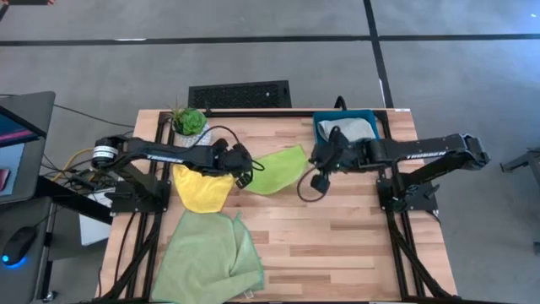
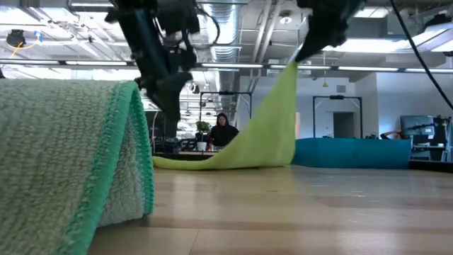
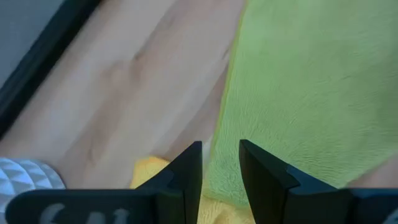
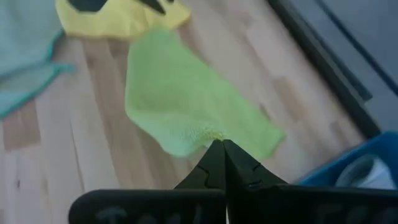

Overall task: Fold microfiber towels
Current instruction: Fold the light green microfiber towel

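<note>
Near the table's far middle, our right gripper [image 4: 219, 148] has its fingers pinched together on a corner of the lime green towel [image 1: 278, 169], lifting that edge while the rest trails on the wood toward the yellow towel [image 1: 201, 190]. Our left gripper [image 3: 221, 168] sits at the opposite edge, fingers apart with nothing between them. We judge the cloth light, limp and clingy, so it will sag; corners give the best hold for an even fold

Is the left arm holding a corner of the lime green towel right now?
No: in the left wrist view the left gripper has its fingers apart above the lime green towel, pinching nothing.
</note>
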